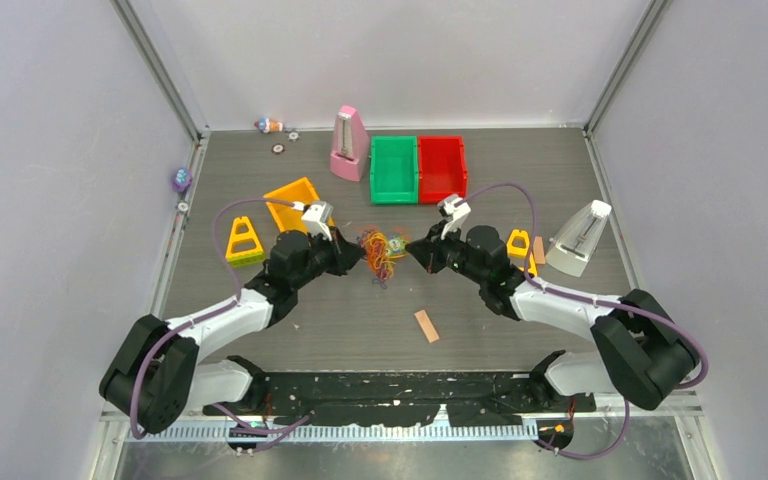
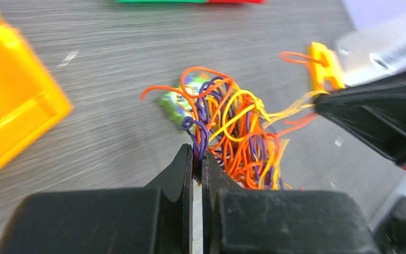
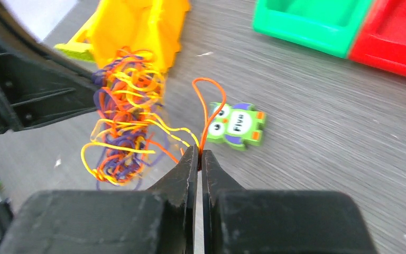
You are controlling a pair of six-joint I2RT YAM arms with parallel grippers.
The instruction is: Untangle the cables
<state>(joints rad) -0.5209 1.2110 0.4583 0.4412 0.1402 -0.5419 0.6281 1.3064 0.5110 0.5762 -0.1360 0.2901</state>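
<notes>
I grip the tangled cables (image 1: 381, 252) from opposite sides, left tool (image 2: 197, 161) clamped on purple strands (image 2: 201, 142), right tool (image 3: 199, 157) clamped on orange-yellow ones, to pull them apart.

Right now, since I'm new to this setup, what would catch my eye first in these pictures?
In the centre, a bright tangle of orange, yellow and purple cables is pinched from both sides by the left gripper and the right gripper, both shut on strands. Behind it a green bin and a red bin stand side by side; an owl toy lies by the tangle.
</notes>
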